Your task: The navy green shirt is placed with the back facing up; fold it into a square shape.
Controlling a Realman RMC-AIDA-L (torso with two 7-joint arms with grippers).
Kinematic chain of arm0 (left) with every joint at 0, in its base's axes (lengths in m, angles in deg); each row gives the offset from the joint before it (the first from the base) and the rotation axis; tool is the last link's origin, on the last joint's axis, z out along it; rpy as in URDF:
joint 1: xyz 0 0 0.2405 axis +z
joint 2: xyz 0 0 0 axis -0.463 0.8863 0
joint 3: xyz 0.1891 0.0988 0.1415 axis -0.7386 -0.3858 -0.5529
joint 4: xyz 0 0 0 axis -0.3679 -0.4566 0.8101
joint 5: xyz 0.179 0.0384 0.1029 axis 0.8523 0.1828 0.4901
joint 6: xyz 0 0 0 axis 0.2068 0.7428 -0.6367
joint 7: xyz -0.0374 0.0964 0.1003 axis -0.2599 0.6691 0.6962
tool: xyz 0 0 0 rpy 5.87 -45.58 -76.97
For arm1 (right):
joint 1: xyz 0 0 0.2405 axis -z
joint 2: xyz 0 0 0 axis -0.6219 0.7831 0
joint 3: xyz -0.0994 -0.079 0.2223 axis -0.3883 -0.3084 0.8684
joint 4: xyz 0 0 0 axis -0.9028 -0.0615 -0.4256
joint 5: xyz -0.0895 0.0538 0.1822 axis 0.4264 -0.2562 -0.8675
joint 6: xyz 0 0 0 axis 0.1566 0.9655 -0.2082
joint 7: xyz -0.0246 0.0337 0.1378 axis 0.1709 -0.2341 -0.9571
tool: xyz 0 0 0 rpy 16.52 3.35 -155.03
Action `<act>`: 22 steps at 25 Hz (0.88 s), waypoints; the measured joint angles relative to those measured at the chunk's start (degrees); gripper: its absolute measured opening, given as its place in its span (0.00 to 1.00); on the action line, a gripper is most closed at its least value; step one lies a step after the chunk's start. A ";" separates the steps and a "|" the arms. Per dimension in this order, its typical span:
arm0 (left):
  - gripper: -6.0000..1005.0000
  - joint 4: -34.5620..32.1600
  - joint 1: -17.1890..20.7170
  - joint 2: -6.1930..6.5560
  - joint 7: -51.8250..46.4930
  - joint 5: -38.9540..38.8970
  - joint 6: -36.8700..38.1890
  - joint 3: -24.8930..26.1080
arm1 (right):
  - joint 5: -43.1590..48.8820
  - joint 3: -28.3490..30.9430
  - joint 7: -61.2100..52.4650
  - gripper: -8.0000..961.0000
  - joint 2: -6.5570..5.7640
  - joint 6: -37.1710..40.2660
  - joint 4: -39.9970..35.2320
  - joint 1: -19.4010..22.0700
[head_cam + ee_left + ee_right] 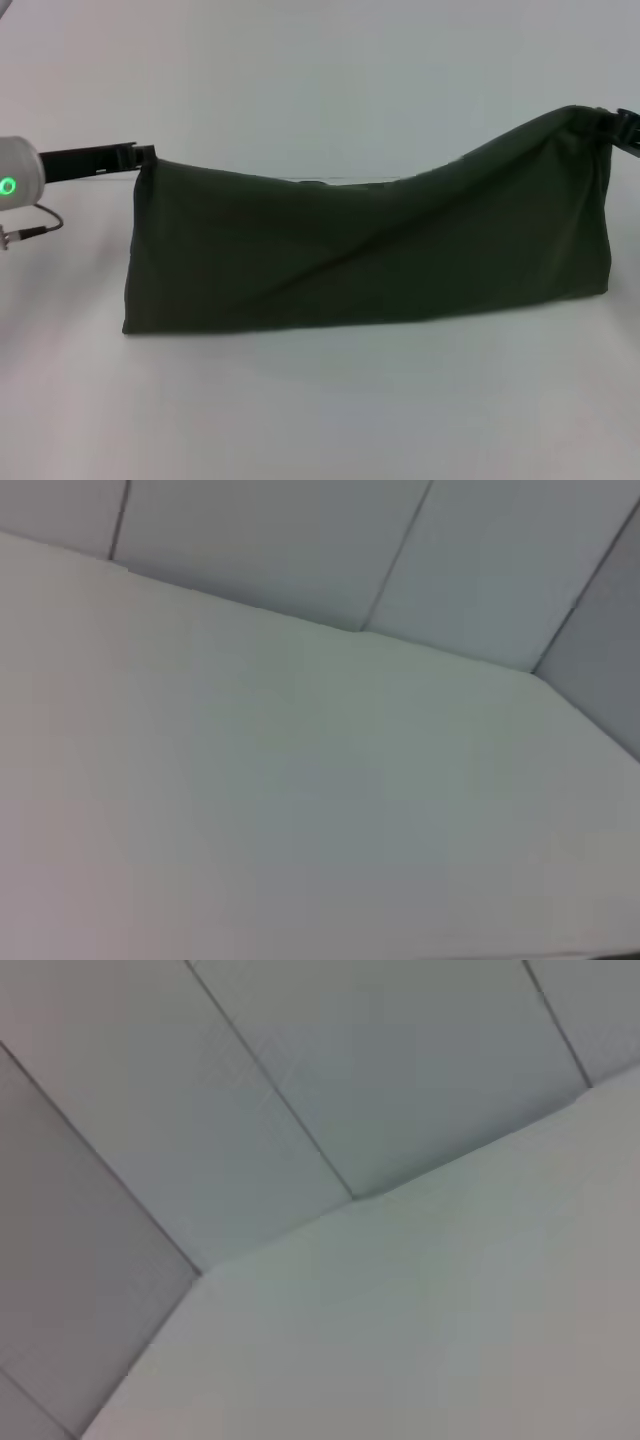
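I hold the navy green shirt (370, 255) stretched across the white table (320, 420), my left gripper (143, 155) pinching its left top corner and my right gripper (612, 125) its raised right corner. Mid-fold, I judge; next, lay both corners down evenly.
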 joint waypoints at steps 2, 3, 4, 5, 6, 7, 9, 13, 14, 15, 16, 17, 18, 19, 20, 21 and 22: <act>0.04 0.54 -0.86 -0.59 0.23 -0.01 -3.63 -0.44 | 0.00 -1.62 0.04 0.07 0.00 -3.33 1.09 -0.86; 0.04 0.64 -1.30 -1.02 0.43 -0.07 -5.55 -0.63 | -0.01 -2.27 0.04 0.07 0.02 -5.01 1.47 -1.13; 0.04 0.67 -1.63 -1.33 0.67 -0.22 -7.26 -0.75 | -0.03 -2.76 0.05 0.07 0.06 -6.58 1.81 -1.34; 0.04 0.68 -1.85 -1.52 0.92 -0.43 -8.36 -0.85 | -0.04 -3.06 0.06 0.07 0.10 -7.87 2.10 -1.53; 0.04 0.72 -2.18 -1.75 1.36 -0.78 -9.85 -0.95 | -0.05 -3.46 0.08 0.07 0.13 -9.17 2.46 -1.76; 0.04 0.79 -2.51 -1.92 1.80 -1.13 -11.01 -0.99 | -0.06 -3.97 0.10 0.07 0.16 -10.62 2.93 -1.97; 0.04 1.12 -3.06 -2.22 2.32 -1.46 -13.06 -1.03 | -0.07 -4.67 0.12 0.07 0.17 -12.89 3.57 -2.24; 0.04 2.38 -4.03 -2.37 2.80 -1.54 -15.70 -1.07 | -0.08 -5.44 0.97 0.07 -0.06 -17.34 5.64 -3.24; 0.04 2.66 -4.23 -2.37 3.00 -1.57 -16.05 -1.09 | -0.10 -5.47 1.28 0.07 -0.15 -18.30 6.49 -3.68; 0.04 3.01 -4.46 -2.37 3.33 -1.67 -16.67 -1.12 | -0.14 -5.44 1.60 0.07 -0.22 -19.58 7.39 -4.25; 0.04 3.27 -4.62 -2.46 3.77 -1.85 -17.24 -1.13 | -0.41 -5.46 2.45 0.07 -0.28 -21.37 8.78 -5.13; 0.04 3.50 -4.69 -2.61 4.17 -2.06 -17.73 -1.17 | -0.68 -5.54 3.26 0.07 -0.33 -22.75 10.00 -5.96; 0.04 3.66 -4.73 -2.74 4.48 -2.23 -18.02 -1.23 | -0.87 -5.76 4.17 0.07 -0.40 -23.61 11.11 -6.73; 0.03 3.86 -4.75 -2.85 4.72 -2.39 -18.15 -1.59 | -0.89 -6.16 4.70 0.07 -0.48 -24.18 11.91 -7.46; 0.03 4.09 -4.75 -2.93 4.82 -2.47 -18.13 -2.16 | -0.83 -6.93 5.00 0.07 -0.56 -24.72 12.81 -8.30; 0.03 4.31 -4.70 -2.97 4.77 -2.49 -18.05 -3.00 | -0.76 -7.74 4.94 0.07 -0.57 -25.87 13.27 -8.89; 0.03 4.41 -4.60 -3.06 4.68 -2.49 -18.03 -3.52 | -0.72 -8.50 4.77 0.07 -0.51 -26.99 13.54 -9.40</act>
